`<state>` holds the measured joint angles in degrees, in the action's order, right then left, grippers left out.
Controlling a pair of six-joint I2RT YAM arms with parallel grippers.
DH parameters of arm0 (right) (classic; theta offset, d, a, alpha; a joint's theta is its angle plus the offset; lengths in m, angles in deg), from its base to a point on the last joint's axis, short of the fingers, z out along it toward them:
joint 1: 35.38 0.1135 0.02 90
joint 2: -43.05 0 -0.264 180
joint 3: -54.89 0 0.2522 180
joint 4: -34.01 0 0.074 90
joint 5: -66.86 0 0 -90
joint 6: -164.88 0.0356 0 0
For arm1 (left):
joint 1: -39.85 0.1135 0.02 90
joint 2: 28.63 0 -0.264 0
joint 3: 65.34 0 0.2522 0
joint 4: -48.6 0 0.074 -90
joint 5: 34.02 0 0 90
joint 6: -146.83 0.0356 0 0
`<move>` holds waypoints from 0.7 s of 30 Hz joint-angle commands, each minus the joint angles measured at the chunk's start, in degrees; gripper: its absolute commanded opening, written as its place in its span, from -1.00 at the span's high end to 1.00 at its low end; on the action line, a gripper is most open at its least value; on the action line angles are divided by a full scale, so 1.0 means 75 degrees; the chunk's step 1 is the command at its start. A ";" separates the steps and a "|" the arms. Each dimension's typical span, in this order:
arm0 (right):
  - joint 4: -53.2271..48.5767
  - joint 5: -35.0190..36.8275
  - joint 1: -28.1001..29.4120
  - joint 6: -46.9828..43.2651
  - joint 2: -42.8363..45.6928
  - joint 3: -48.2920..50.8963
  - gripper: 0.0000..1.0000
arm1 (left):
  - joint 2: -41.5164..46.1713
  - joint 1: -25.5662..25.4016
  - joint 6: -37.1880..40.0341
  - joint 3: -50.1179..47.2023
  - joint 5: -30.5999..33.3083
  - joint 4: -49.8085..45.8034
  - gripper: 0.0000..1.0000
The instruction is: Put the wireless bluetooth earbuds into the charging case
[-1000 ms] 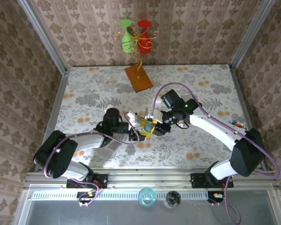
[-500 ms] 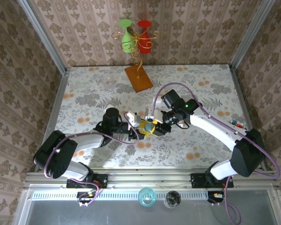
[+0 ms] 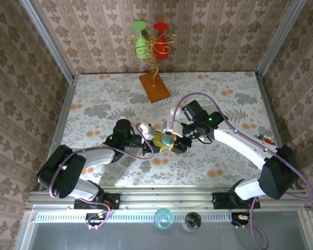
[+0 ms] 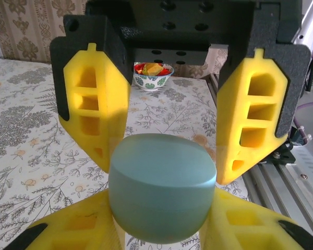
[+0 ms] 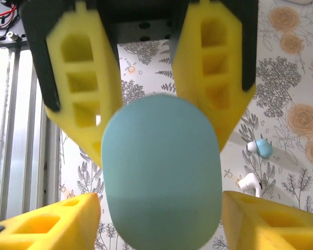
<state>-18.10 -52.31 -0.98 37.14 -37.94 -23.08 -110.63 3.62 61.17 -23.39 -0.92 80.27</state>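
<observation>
Meeting mid-table: left gripper [image 4: 161,225] is clamped on the light-blue charging case [image 4: 161,185], its fingers tight on both sides. Right gripper [image 5: 161,219] faces it, fingers spread to either side of the same case, not visibly pinching it. Case lid looks closed. Right wrist view: white earbud [image 5: 250,183] and blue-tipped earbud [image 5: 261,148] lie near each other on the floral table [image 5: 297,94], outside the case.

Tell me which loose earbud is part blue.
The upper earbud in the right wrist view; the lower earbud beside it is all white.
</observation>
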 commanded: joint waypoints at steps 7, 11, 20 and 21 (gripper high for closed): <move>0.0848 0.0377 -0.0187 0.0629 0.0439 0.0158 -0.41 | 0.0210 0.0120 -0.0325 -0.0160 -0.0393 0.0637 0.31; 0.1222 0.0641 -0.0213 0.0823 0.0483 0.0207 -0.41 | 0.0273 0.0120 -0.0310 -0.0207 -0.0327 0.0692 0.30; 0.1958 0.0565 -0.0425 0.1187 0.0773 0.0526 -0.41 | 0.0411 0.0155 -0.0122 -0.0348 -0.0220 0.0611 0.30; 0.1973 0.0534 -0.0446 0.1225 0.0780 0.0545 -0.41 | 0.0418 0.0167 -0.0121 -0.0345 -0.0217 0.0611 0.30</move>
<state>-7.94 -50.10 -3.02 44.53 -33.18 -19.49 -108.71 5.02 59.58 -25.08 0.91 83.27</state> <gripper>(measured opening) 0.706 0.353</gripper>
